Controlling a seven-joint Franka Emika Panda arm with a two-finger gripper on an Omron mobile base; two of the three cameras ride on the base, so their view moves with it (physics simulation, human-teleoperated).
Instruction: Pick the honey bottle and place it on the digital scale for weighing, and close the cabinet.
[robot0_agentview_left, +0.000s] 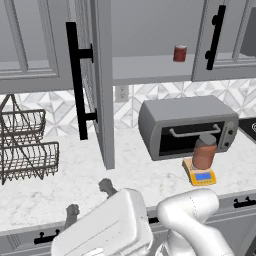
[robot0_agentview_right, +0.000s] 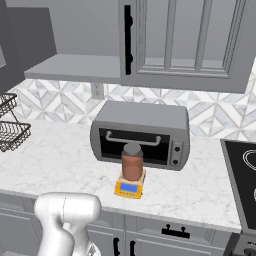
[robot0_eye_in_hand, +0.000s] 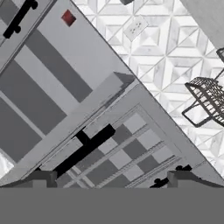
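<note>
White arm low in the foreground, pincer (robot0_agentview_left: 90, 200) w/ two dark fingertips spread apart, holding nothing, raised over the front of the marble counter (robot0_agentview_left: 150, 175). Straight beyond and above it: the cabinet door (robot0_agentview_left: 100, 85), swung out edge-on toward the robot, long black bar handle (robot0_agentview_left: 75, 80) running vertical on its left face. In the hand view the handle (robot0_eye_in_hand: 83, 148) lies just ahead of the tips, btwn them. Judgement: next move is a push on that door, left face toward the right.

Farther right, honey bottle (robot0_agentview_left: 204, 151) stands upright on the digital scale (robot0_agentview_left: 200, 177), in front of the toaster oven (robot0_agentview_left: 187, 127). So that part looks done.

Hard to make out: door hinge side; the fingertips' true gap to the door.
</note>
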